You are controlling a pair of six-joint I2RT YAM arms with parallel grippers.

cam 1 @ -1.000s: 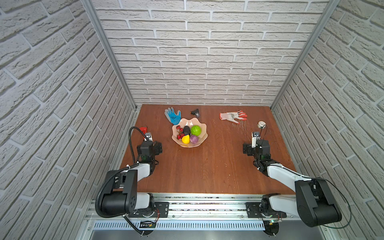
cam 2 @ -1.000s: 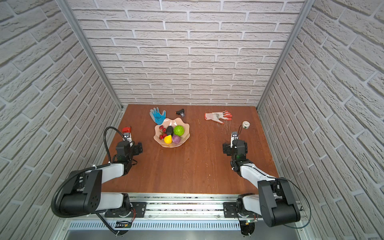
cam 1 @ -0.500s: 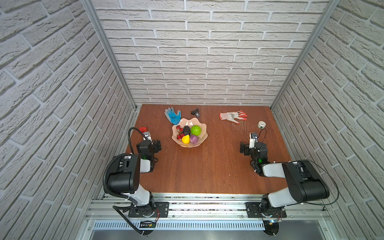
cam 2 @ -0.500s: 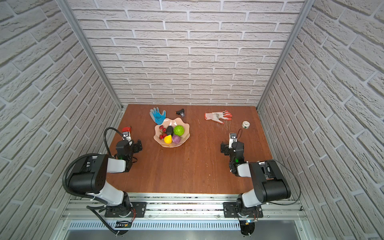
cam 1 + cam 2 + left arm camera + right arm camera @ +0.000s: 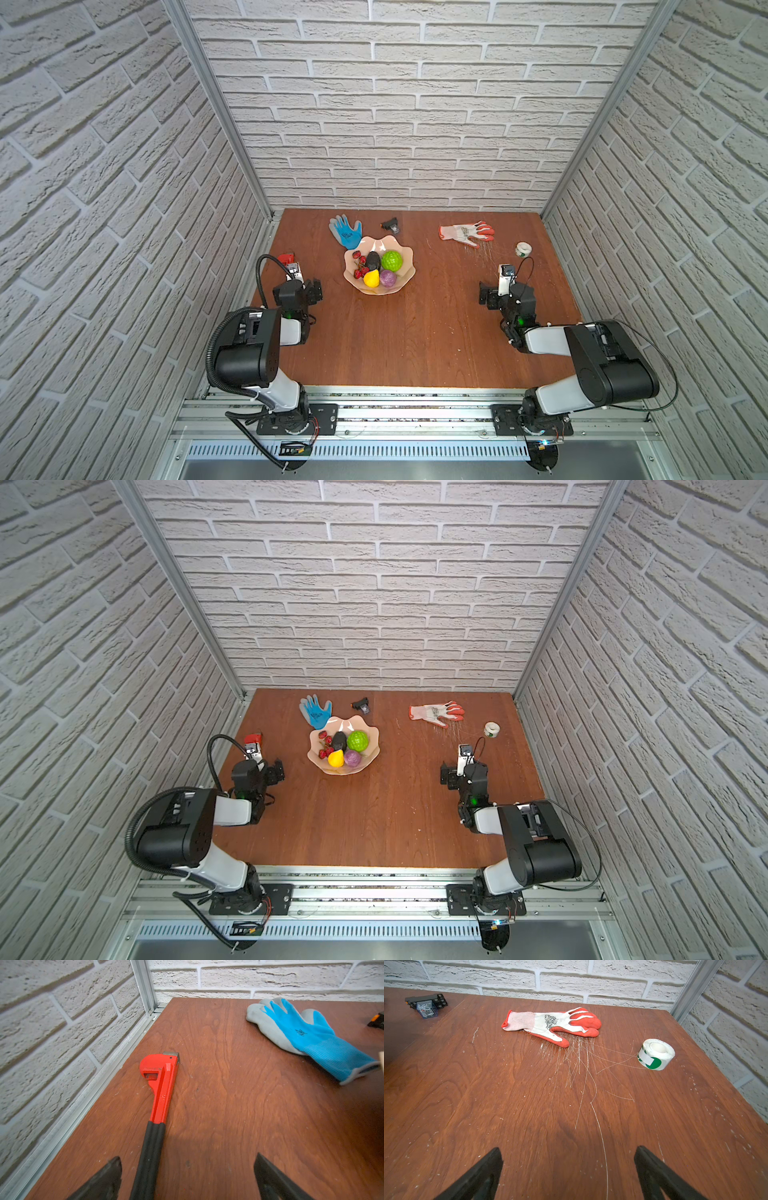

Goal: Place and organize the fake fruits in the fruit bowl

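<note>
In both top views the peach-pink fruit bowl [image 5: 409,266] [image 5: 373,734] stands left of the table's middle, towards the back. It holds the fake fruits: a dark avocado [image 5: 372,260], a green knobbly ball [image 5: 391,260], a yellow fruit [image 5: 371,278], a purple fruit [image 5: 387,278] and red berries [image 5: 360,272]. My left gripper [image 5: 297,289] [image 5: 187,1159] sits low at the table's left edge, open, with a wrench handle lying loose between its fingers. My right gripper [image 5: 505,293] [image 5: 569,1153] is open over bare wood on the right. Both are well away from the bowl.
A red wrench [image 5: 161,1078] lies along the left edge. A blue glove [image 5: 345,231] touches the bowl's back rim, with a small black part [image 5: 390,225] beside it. At the back right lie a white-and-orange glove [image 5: 552,1023], thin loose fibres and a white tape roll [image 5: 655,1053].
Both arms have shifted, their elbows now further from the front rail. The grippers have stayed open near the same spots. The bowl and fruits have not moved.
</note>
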